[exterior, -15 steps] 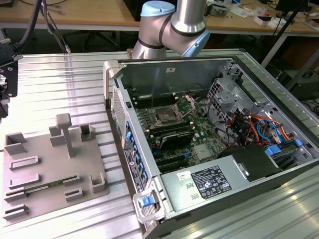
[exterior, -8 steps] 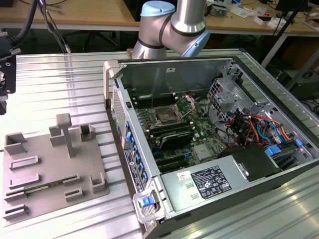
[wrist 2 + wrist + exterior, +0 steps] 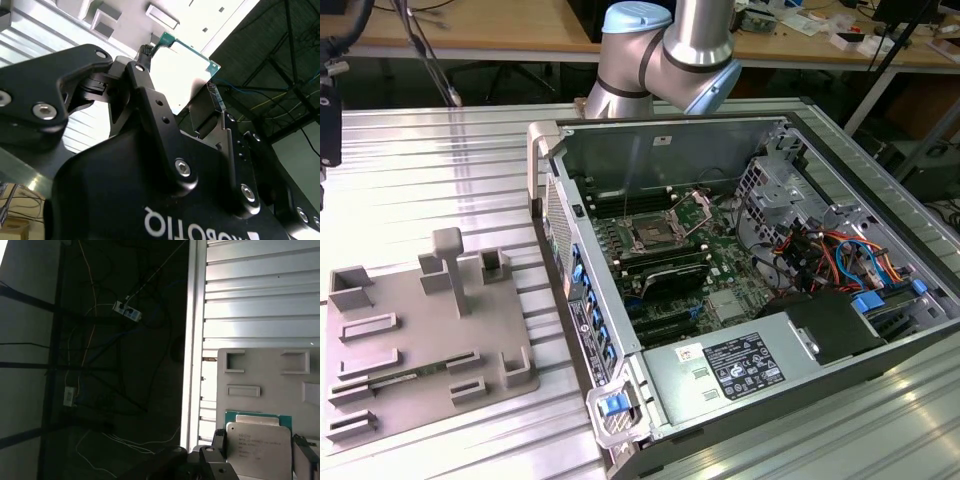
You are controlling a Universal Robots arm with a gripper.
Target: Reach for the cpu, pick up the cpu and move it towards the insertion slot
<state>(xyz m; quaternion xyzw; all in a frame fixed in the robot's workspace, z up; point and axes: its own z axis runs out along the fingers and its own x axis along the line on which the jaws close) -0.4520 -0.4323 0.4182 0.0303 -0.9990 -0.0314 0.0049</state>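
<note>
My gripper (image 3: 260, 452) is closed on the cpu (image 3: 257, 442). In the first wrist view a black finger (image 3: 218, 440) sits against each side edge of the chip, and I can see its grey metal top with a thin green rim around it. In the second wrist view the gripper (image 3: 181, 75) has the cpu (image 3: 186, 60) between its tips, and the chip's face looks very bright, with a green edge showing. Past the chip in the first wrist view is the grey plastic fixture (image 3: 265, 375) with its little box-shaped pockets. I cannot tell if the chip touches it. The fixture lies on the table (image 3: 260, 290), which is made of long shiny metal strips. Beyond the table's edge there is a dark floor with loose cables and a white plug strip (image 3: 127, 312). In the exterior view the silver and light blue arm (image 3: 665, 50) is at the top middle of the frame, behind the open computer case (image 3: 650, 150). The insertion slot (image 3: 650, 237) is in the middle of the frame, on the green motherboard (image 3: 735, 265) inside the case. It has a dark centre and a shiny metal frame. The grey plastic fixture (image 3: 420, 340) is at the lower left of that frame, well apart from the slot. Red and blue wires (image 3: 825, 250) lie in the right part of the case.
</note>
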